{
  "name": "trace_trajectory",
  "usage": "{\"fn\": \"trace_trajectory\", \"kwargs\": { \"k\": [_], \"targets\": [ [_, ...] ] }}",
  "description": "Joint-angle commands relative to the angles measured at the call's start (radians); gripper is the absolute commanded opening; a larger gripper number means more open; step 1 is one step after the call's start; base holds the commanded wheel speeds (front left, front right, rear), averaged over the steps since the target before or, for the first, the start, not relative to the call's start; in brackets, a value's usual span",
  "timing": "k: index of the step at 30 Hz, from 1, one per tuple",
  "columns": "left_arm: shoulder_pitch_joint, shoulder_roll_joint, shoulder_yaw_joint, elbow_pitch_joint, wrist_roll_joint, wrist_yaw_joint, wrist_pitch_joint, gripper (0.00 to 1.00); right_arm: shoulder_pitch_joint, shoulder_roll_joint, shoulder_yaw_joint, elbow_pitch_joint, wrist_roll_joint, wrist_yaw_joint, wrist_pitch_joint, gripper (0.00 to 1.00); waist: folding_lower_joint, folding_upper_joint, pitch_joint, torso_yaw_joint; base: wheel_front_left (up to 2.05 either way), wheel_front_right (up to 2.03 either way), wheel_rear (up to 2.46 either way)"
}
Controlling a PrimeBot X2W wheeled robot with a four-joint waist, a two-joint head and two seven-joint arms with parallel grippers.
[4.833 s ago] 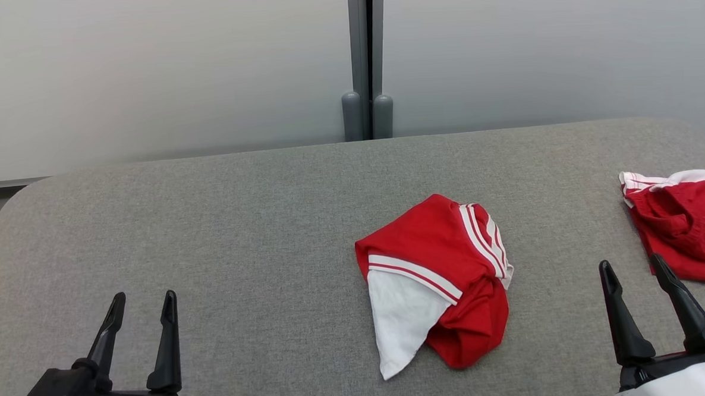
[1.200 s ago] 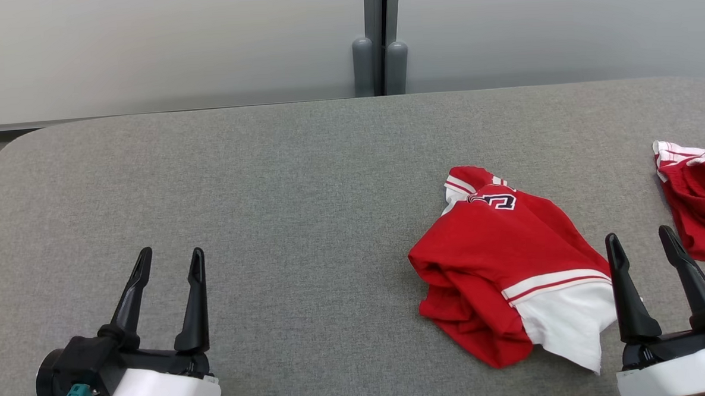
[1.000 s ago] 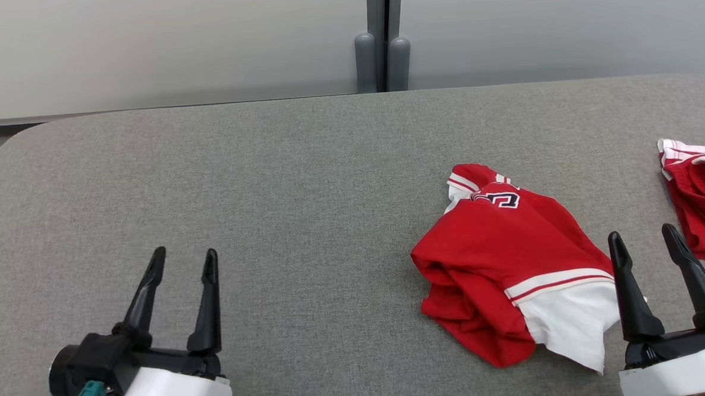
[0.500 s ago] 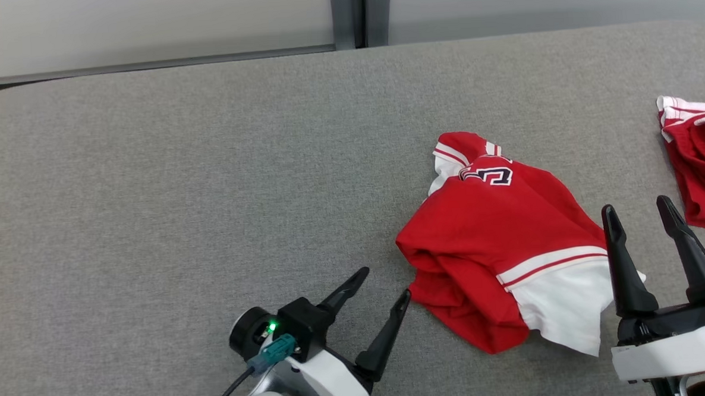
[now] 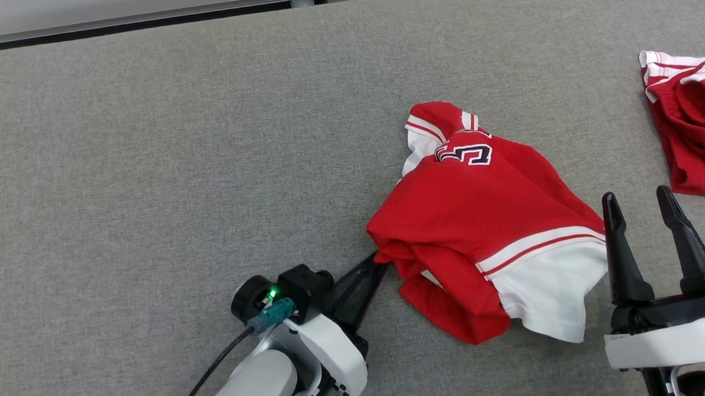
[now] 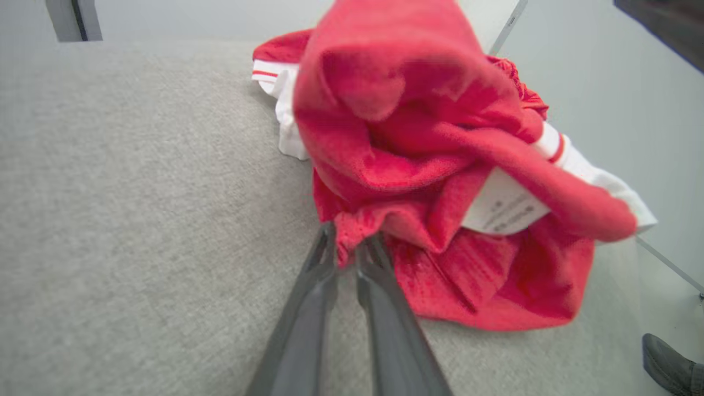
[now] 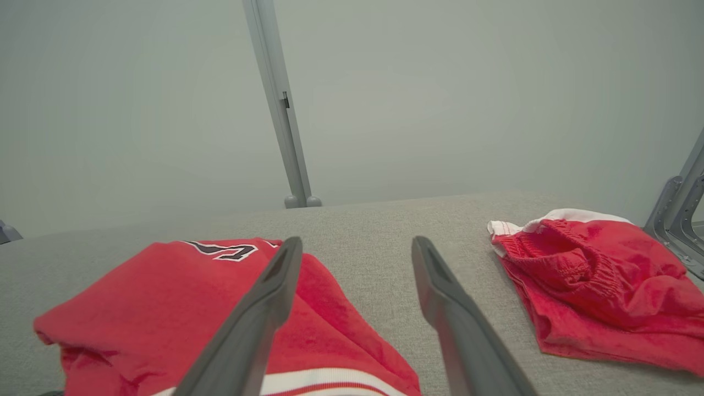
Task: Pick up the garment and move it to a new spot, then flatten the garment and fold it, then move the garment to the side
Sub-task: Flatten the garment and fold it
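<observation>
The garment (image 5: 485,228) is a crumpled red shirt with white striped trim and a dark emblem, lying right of centre on the grey table (image 5: 148,141). My left gripper (image 5: 378,261) reaches in from the lower middle and is shut on the shirt's near-left red edge. In the left wrist view the two fingers pinch a red fold (image 6: 347,242) of the garment (image 6: 418,137), with a white label showing beside it. My right gripper (image 5: 638,200) stands open at the lower right, just right of the shirt's white part. The right wrist view has the garment (image 7: 181,308) under its left finger.
A second red and white garment (image 5: 691,123) lies at the table's right edge, seen too as the second garment (image 7: 594,280) in the right wrist view. The table's left half is bare grey fabric. A wall and a grey post (image 7: 280,110) stand behind. A shoe (image 6: 671,357) shows below the table.
The head camera has tilted down. My left gripper, open beside the shirt half a second ago, has reached its near-left edge and shut on it. The right gripper stays open.
</observation>
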Motion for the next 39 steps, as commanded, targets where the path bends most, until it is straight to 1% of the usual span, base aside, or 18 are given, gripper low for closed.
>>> {"fn": "trace_trajectory", "kwargs": {
  "k": [1, 4, 7, 12, 15, 20, 23, 25, 28, 29, 35, 39],
  "targets": [
    [-0.013, 0.015, 0.012, -0.008, -0.001, 0.001, -0.009, 0.00, -0.001, 0.001, -0.007, 0.001, 0.004, 0.000, -0.009, 1.00, 0.0000, 0.0000, 0.000, 0.004, 0.00, 0.00, 0.00],
    [-0.010, 0.038, 0.054, -0.073, -0.006, 0.014, -0.034, 0.00, -0.002, 0.005, -0.019, 0.008, 0.012, 0.000, -0.016, 1.00, 0.0000, 0.0000, -0.005, 0.018, 0.00, 0.00, 0.00],
    [0.014, 0.076, 0.098, -0.178, 0.003, 0.044, -0.044, 0.00, -0.001, 0.007, -0.033, 0.015, 0.017, 0.000, -0.019, 1.00, 0.0000, 0.0000, -0.014, 0.035, 0.00, 0.00, 0.00],
    [0.060, 0.155, 0.177, -0.360, 0.017, 0.118, -0.046, 0.00, 0.001, 0.010, -0.045, 0.027, 0.028, 0.000, -0.025, 1.00, 0.0000, 0.0000, -0.035, 0.059, 0.00, 0.00, 0.00],
    [0.097, 0.214, 0.237, -0.449, 0.014, 0.170, -0.029, 0.00, 0.006, 0.011, -0.052, 0.035, 0.033, 0.000, -0.027, 1.00, 0.0000, 0.0000, -0.044, 0.071, 0.00, 0.00, 0.00],
    [0.170, 0.301, 0.355, -0.546, -0.023, 0.253, 0.000, 0.00, 0.003, 0.012, -0.070, 0.045, 0.042, 0.000, -0.026, 1.00, 0.0000, 0.0000, -0.050, 0.089, 0.00, 0.00, 0.00],
    [0.208, 0.328, 0.405, -0.578, -0.052, 0.285, 0.022, 0.00, -0.001, 0.013, -0.072, 0.046, 0.044, 0.000, -0.025, 1.00, 0.0000, 0.0000, -0.049, 0.099, 0.00, 0.00, 0.00],
    [0.215, 0.333, 0.423, -0.567, -0.078, 0.282, 0.032, 0.00, -0.008, 0.013, -0.072, 0.046, 0.048, 0.000, -0.023, 1.00, 0.0000, 0.0000, -0.045, 0.104, 0.00, 0.00, 0.00],
    [0.185, 0.319, 0.427, -0.503, -0.117, 0.253, 0.033, 0.00, -0.021, 0.014, -0.063, 0.042, 0.044, 0.000, -0.018, 1.00, 0.0000, 0.0000, -0.027, 0.103, 0.00, 0.00, 0.00],
    [0.185, 0.319, 0.427, -0.503, -0.117, 0.253, 0.033, 0.00, -0.021, 0.014, -0.063, 0.042, 0.044, 0.000, -0.018, 1.00, 0.0000, 0.0000, -0.027, 0.103, 0.00, 0.00, 0.00],
    [0.076, 0.270, 0.417, -0.294, -0.161, 0.181, 0.004, 0.00, -0.059, 0.013, -0.040, 0.044, 0.036, 0.000, -0.016, 1.00, 0.0000, 0.0000, 0.026, 0.079, 0.00, 0.00, 0.00],
    [-0.012, 0.237, 0.431, -0.142, -0.181, 0.128, -0.025, 0.00, -0.074, 0.014, -0.035, 0.044, 0.028, 0.000, -0.016, 1.00, 0.0000, 0.0000, 0.062, 0.068, 0.00, 0.00, 0.00]
  ]
}}
